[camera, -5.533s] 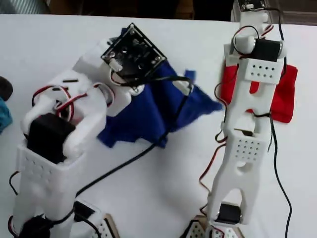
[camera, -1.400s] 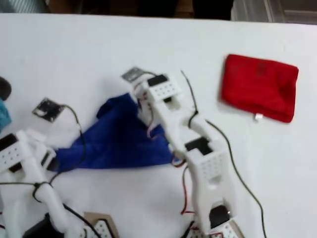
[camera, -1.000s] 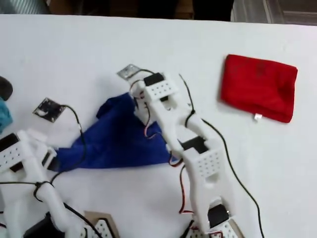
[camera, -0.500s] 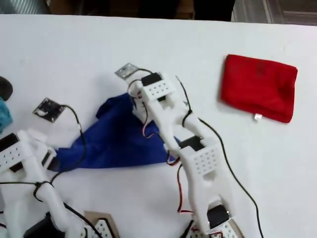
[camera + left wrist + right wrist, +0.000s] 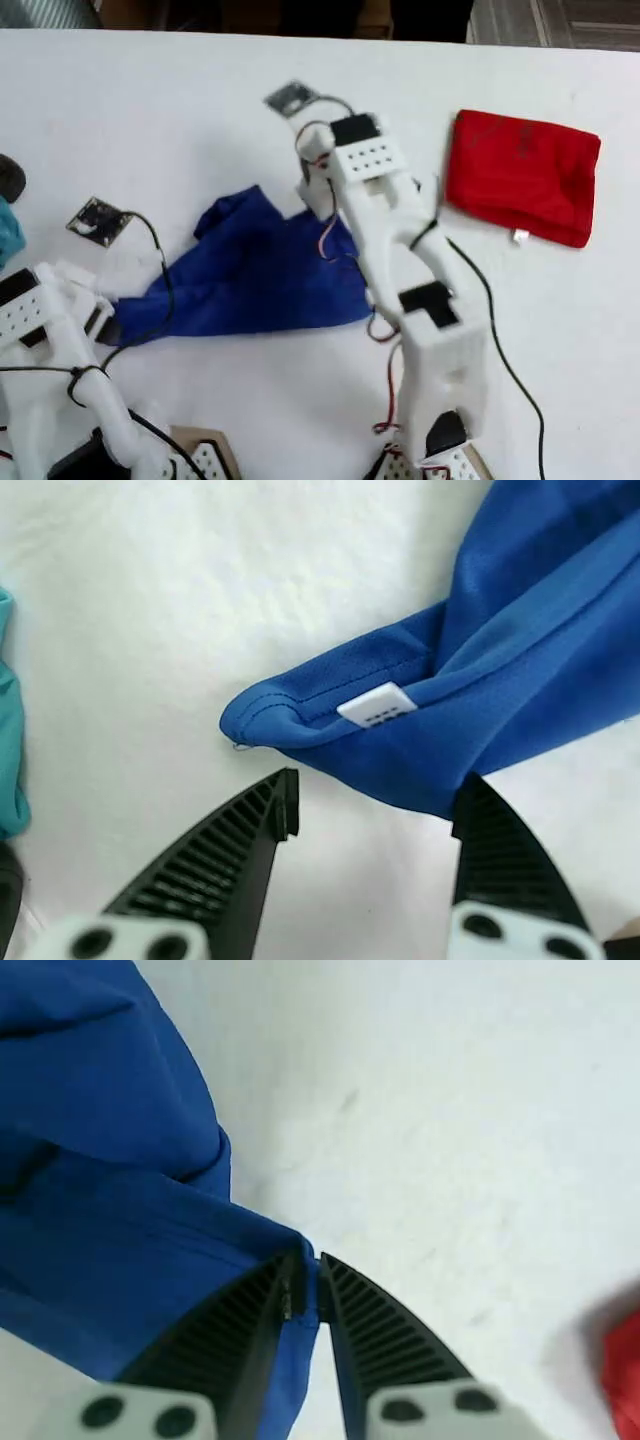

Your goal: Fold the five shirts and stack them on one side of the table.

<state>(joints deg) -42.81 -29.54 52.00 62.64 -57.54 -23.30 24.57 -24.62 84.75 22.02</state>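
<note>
A crumpled blue shirt (image 5: 250,275) lies left of the table's middle. My right gripper (image 5: 312,200) is at its far right corner, shut on the hem (image 5: 308,1265), with blue cloth (image 5: 110,1210) spread to one side of the fingers. My left gripper (image 5: 105,325) sits at the shirt's near left corner. It is open (image 5: 378,800), with the corner and its white tag (image 5: 378,705) just beyond the fingertips. A folded red shirt (image 5: 522,175) lies at the far right.
A teal cloth (image 5: 8,232) and a dark object (image 5: 8,178) sit at the table's left edge. The white table (image 5: 200,100) is bare along the far side. The right arm (image 5: 430,330) stretches from the near edge across the middle.
My right gripper has moved right and toward the far side with the shirt's corner, drawing the blue cloth wider. The left arm has stayed put.
</note>
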